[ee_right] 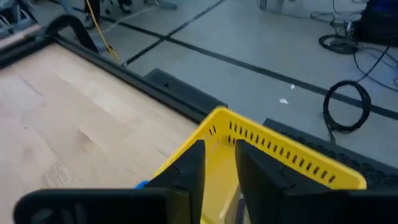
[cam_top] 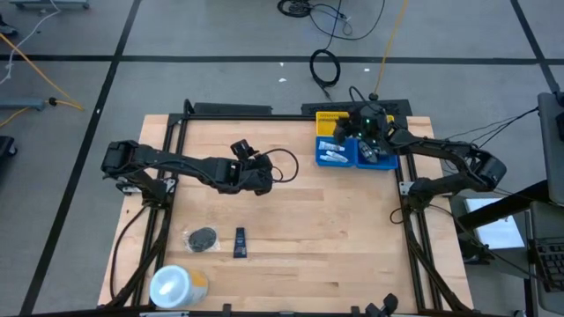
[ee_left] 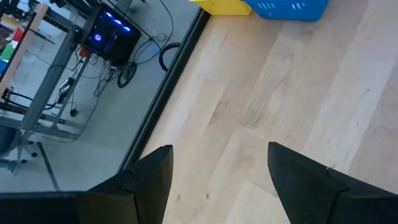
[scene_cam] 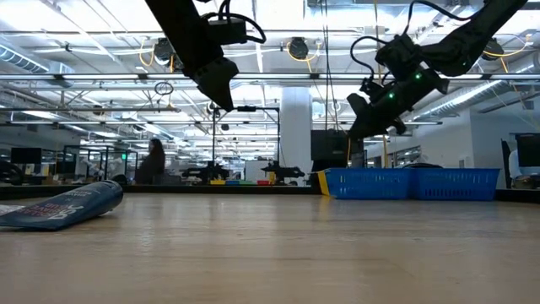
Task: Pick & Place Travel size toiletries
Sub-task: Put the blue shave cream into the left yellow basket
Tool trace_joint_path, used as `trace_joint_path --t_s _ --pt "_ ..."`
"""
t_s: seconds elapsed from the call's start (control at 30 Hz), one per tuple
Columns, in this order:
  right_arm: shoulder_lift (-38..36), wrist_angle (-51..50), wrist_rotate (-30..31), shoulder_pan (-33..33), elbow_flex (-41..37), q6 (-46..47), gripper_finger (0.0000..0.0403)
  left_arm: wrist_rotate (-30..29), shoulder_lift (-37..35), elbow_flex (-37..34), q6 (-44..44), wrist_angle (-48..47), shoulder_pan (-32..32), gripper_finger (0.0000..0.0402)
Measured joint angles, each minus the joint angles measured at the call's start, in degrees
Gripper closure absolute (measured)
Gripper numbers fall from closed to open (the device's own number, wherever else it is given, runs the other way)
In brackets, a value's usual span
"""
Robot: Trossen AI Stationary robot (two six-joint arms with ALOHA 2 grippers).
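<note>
A dark navy tube (cam_top: 240, 242) and a dark grey round flat piece (cam_top: 201, 238) lie on the wooden table near its front left; the tube (scene_cam: 63, 207) also shows in the low view. Small white tubes (cam_top: 333, 152) lie in a blue basket (cam_top: 339, 157) at the far right. My right gripper (ee_right: 221, 171) hangs above the baskets, over the yellow basket's rim (ee_right: 280, 149), its fingers a narrow gap apart with nothing between them. My left gripper (ee_left: 217, 162) hovers open above the bare middle of the table (cam_top: 262, 179).
A large white-and-yellow roll (cam_top: 176, 286) stands at the table's front left corner. A yellow basket (cam_top: 332, 119) sits just behind the blue baskets (scene_cam: 413, 183). A black frame (cam_top: 264, 114) runs along the table's edges. Bare wood spans the centre and front right.
</note>
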Motion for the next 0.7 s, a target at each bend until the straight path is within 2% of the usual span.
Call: trace_joint_path --t_s 0.2,0.37,0.53,0.7 --pt "-0.02 2.87 -1.04 0.24 0.00 0.00 0.0308 4.66 0.00 0.00 -1.22 -0.07 0.02 0.0149" --pt "-0.02 4.23 -9.83 0.20 0.00 0.05 0.0303 10.85 0.00 0.00 -4.10 -2.00 0.00 0.0149" --pt "-0.04 4.22 -19.37 0.81 0.00 1.58 0.0303 21.40 0.00 -0.02 -8.03 -5.68 -0.37 0.0149" --pt "-0.04 4.19 -21.16 4.53 0.00 1.53 0.0303 34.11 0.00 -0.97 -14.63 -6.74 -0.98 0.0149"
